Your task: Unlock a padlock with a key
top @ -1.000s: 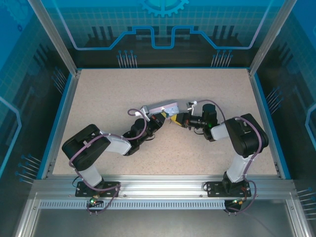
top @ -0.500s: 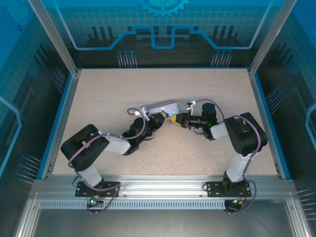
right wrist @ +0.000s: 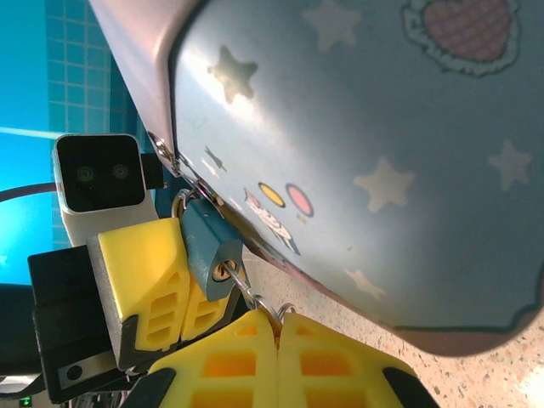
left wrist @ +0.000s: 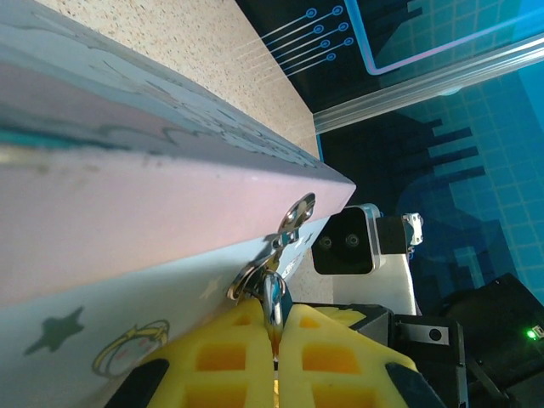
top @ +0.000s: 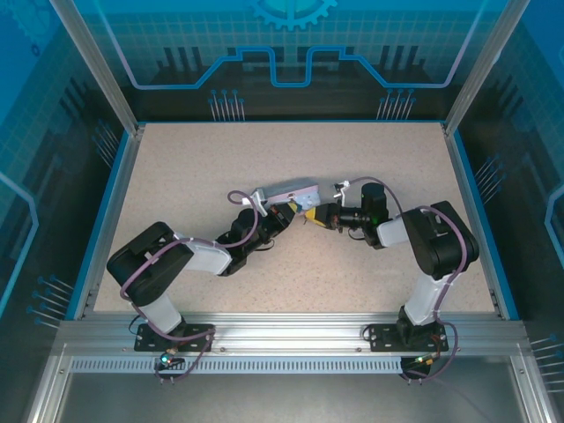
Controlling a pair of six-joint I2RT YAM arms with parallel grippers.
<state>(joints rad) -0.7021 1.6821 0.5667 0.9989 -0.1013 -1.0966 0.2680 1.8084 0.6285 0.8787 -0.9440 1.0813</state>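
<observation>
I saw my left hand and right hand nose to nose at the middle of the table, just beside the pale tin.

1. The tin lies mid-desk, just behind both claws.
2. The padlock hangs from a latch on the tin's near edge.
3. The left claw is at the padlock's left, and the right claw at its right.
4. The key runs from the padlock's end into the right claw's tips.

There are one tin, one padlock, one key and two grippers (left gripper, right gripper).
</observation>
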